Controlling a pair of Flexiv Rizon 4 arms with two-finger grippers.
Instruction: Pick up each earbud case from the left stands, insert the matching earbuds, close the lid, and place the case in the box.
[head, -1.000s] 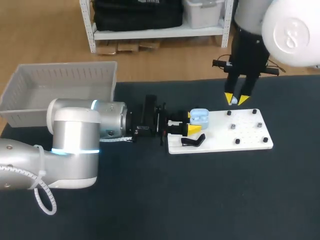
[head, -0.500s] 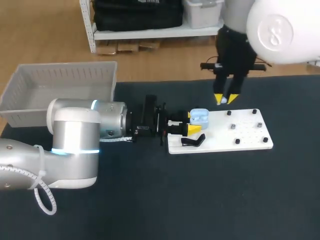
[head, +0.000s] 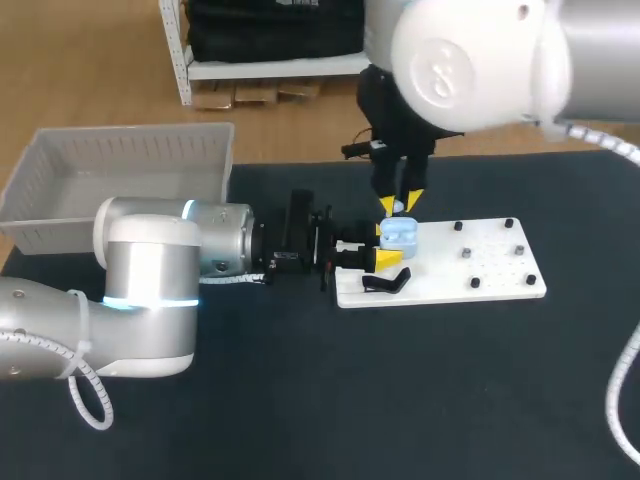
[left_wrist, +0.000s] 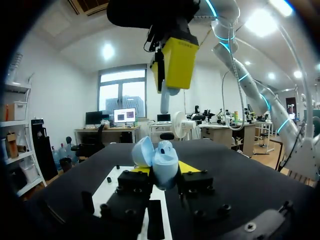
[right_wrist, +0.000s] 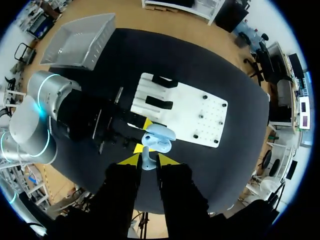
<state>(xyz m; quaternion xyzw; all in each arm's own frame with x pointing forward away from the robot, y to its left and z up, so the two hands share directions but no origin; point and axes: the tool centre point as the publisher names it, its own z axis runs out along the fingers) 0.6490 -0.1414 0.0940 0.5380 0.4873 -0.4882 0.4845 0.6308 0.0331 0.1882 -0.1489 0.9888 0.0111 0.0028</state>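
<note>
One earbud (right_wrist: 146, 163) pinched in right pincer (right_wrist: 147, 159), just above case (right_wrist: 159, 139); left pincer (left_wrist: 162, 170) pinches case.

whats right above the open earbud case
The right gripper hangs there, shut on a pale blue earbud. Whether the earbud case already holds a bud cannot be seen: its inside is partly covered by the gripper.

The right end effector (head: 400, 203), pinching a small pale blue earbud (right_wrist: 146, 159), has swung leftward from above the far edge of the flat white stand board (head: 490, 275). It now hangs directly over the open pale blue earbud case (head: 400, 233), its yellow tips just above the raised lid.
</note>
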